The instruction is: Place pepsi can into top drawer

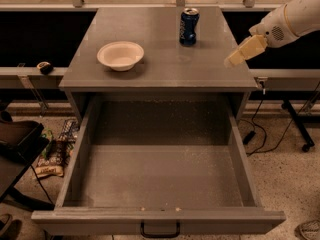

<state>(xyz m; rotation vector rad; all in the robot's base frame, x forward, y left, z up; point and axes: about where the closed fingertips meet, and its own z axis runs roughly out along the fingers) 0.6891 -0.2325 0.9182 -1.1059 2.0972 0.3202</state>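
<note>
Arm [295, 15]: white, comes in from the upper right corner of the frame and slopes down and to the left. It ends in a pale tan tool [233, 59].

Tool: it hangs over the right edge of the table [165, 71], tip pointing down-left, above the surface and touching nothing. It reads as one tan block from this angle. We cannot tell whether it is set wide or narrow. It holds nothing.

Pepsi can [189, 27]: upright at the upper middle of the frame, on the rear part of the table. Dark blue, silver top. It is well apart from the tool, up and to the left of it.

White bowl [120, 55]: on the left half of the table, open side up, apart from the can.

Top drawer [100, 220]: pulled fully out toward the lower edge of the frame, below the table's front edge. We see its speckled grey floor, its grey side walls and a black handle [160, 229] on the front panel.

Room: speckled stone floor [292, 184]. Black cables [260, 129] trail down at the right, next to a black stand leg [295, 124]. Crumpled wrappers [50, 161] lie at the left by a dark piece of furniture [17, 144].
</note>
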